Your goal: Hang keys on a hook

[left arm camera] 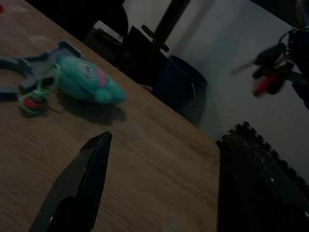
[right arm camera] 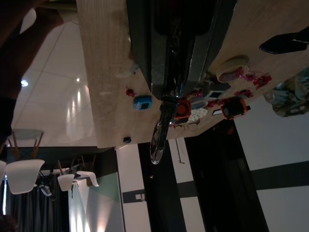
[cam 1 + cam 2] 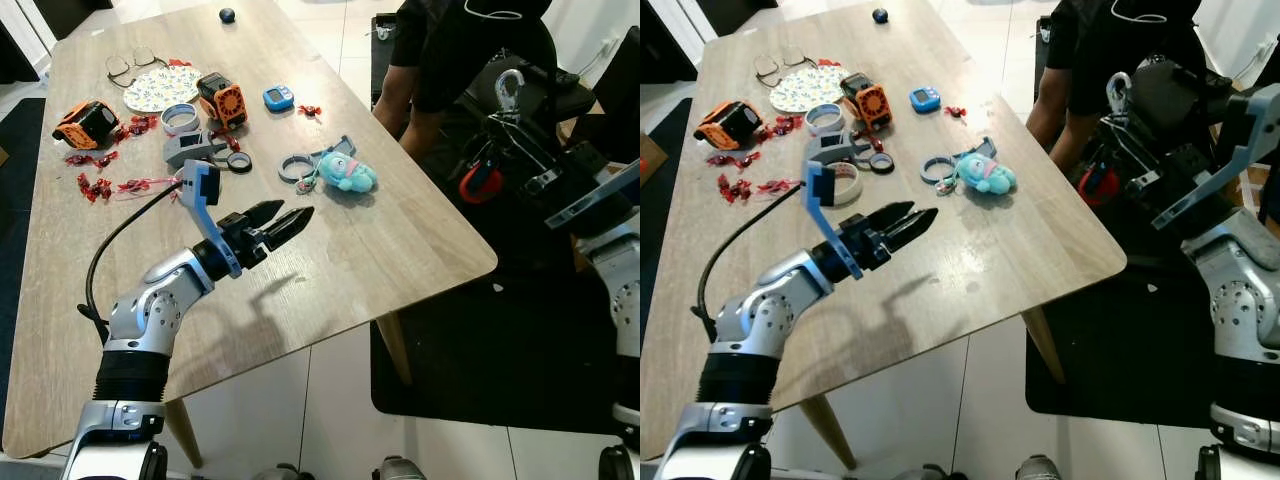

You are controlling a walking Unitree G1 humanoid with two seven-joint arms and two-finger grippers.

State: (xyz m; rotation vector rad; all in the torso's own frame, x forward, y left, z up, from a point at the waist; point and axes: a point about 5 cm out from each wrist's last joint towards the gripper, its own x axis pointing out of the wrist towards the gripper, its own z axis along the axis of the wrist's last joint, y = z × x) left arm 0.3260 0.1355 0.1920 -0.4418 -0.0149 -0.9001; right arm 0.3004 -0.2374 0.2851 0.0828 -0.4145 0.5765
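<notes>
Left eye view: the left gripper (image 3: 290,218) hangs over the bare front part of the wooden surface (image 3: 400,250), its jaws a little apart and holding nothing. Beyond it lie a blue plush toy (image 3: 348,171) on a grey ring (image 3: 296,167), a roll of tape (image 3: 180,119), an orange gadget (image 3: 222,100), a blue timer (image 3: 278,97), a patterned plate (image 3: 162,88) and glasses (image 3: 130,65). A person in black (image 3: 450,50) stands at the far right edge of the surface.

Right eye view: the right gripper (image 3: 1140,120) is raised off the right edge of the surface, with a silver carabiner (image 3: 1120,92) above it and a red key fob (image 3: 1096,183) dangling below.

Left wrist view: two dark fingers (image 1: 82,179) stand apart over the wood; the keys (image 1: 270,72) hang blurred in the air, well apart from the surface.

Right wrist view: the jaws are clamped on the carabiner (image 2: 160,130), which juts out past their tips.
</notes>
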